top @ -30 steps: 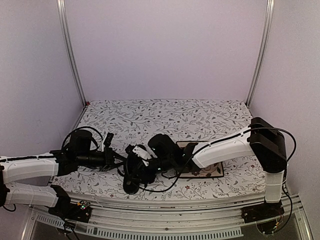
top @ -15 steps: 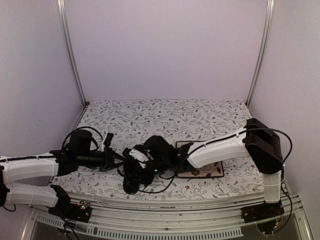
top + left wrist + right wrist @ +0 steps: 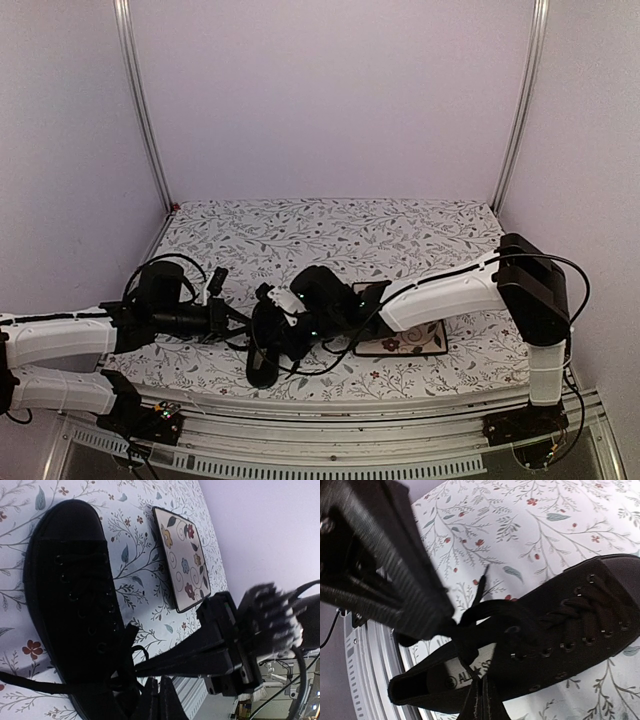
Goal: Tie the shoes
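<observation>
Pinching a black lace (image 3: 485, 611), the right claw (image 3: 482, 702) is clenched over the shoe (image 3: 262, 368).
Shoe lies near the table's (image 3: 400, 225) 6 o'clock edge; left claw (image 3: 157, 702), clenched, sits at its 9 o'clock; insole label (image 3: 470, 675) reads "ALL".

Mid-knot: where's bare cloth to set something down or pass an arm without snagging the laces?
Free: the far half of the table, between back wall and shoe; also the strip between the plate and the right wall. Crowded: near centre, where the left end effector and right end effector pinch the laces over the shoe, plate alongside.
</observation>
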